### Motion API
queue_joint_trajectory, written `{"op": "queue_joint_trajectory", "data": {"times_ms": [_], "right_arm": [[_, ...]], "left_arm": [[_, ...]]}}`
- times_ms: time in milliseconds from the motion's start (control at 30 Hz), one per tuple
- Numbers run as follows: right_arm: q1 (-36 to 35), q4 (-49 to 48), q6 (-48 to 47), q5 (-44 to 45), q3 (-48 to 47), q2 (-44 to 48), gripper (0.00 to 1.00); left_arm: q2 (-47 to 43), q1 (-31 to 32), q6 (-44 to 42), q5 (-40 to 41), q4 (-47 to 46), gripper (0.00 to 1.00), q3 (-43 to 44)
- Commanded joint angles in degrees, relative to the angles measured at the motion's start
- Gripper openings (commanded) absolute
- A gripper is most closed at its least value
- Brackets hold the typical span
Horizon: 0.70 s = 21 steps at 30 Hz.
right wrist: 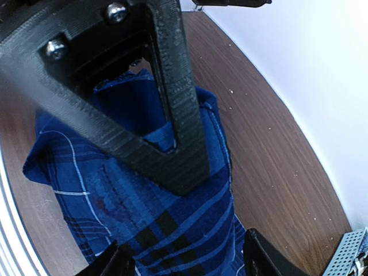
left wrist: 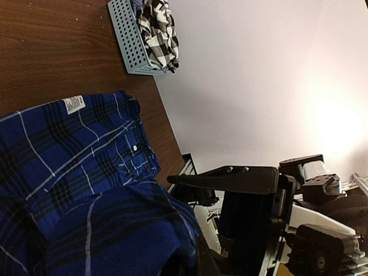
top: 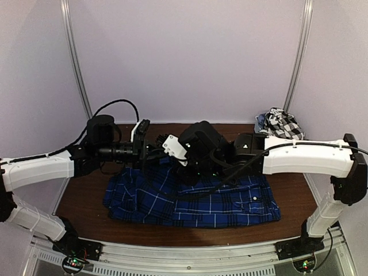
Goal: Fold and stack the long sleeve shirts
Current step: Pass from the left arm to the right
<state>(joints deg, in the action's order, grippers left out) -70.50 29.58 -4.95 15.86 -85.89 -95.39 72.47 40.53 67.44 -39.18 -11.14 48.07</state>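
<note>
Royal-blue plaid shirt (top: 230, 201) lies mid-table, close to the near edge, with bare brown wooden table (top: 86, 195) left and right. Left gripper (left wrist: 190, 261) pinches its raised fold; right gripper (right wrist: 187, 261) gapes wide. Black-and-white check shirt (top: 282, 122) fills grey slotted plastic basket (left wrist: 127, 43), far right

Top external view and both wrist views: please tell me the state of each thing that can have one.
blue plaid shirt: spread on the table, partly folded, one fold lifted.
black-and-white check shirt: crumpled, inside the basket.
grey basket: standing on the table, holding cloth.
left pincer: shut on a fold of the blue plaid shirt.
right pincer: open above the blue plaid shirt, holding nothing.
</note>
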Motion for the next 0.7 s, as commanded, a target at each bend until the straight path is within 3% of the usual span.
{"op": "queue_joint_trajectory", "data": {"times_ms": [0, 167, 367, 500, 667], "right_arm": [[-1.3, 2.1, -1.1, 9.3, -3.1, -1.2, 0.60], [-1.8, 2.2, -1.9, 11.3, -3.7, -1.3, 0.41], [-2.7, 3.9, -2.1, 10.6, -3.8, -0.3, 0.00], [-2.9, 7.7, -0.1, 5.9, -3.7, 3.0, 0.00], [-2.9, 15.9, 2.8, -1.7, -7.5, 8.1, 0.00]], "left_arm": [[0.2, -0.3, 0.0, -1.5, -3.8, 0.07, 0.8], [0.2, -0.3, 0.3, -1.8, -4.7, 0.06, 0.0], [0.5, -0.3, -1.4, -1.9, -4.0, 0.07, 0.1], [-0.1, -0.3, -9.3, -0.2, 3.4, 0.15, 2.9], [-4.0, -0.3, -21.7, 8.0, 17.0, 0.39, 6.1]]}}
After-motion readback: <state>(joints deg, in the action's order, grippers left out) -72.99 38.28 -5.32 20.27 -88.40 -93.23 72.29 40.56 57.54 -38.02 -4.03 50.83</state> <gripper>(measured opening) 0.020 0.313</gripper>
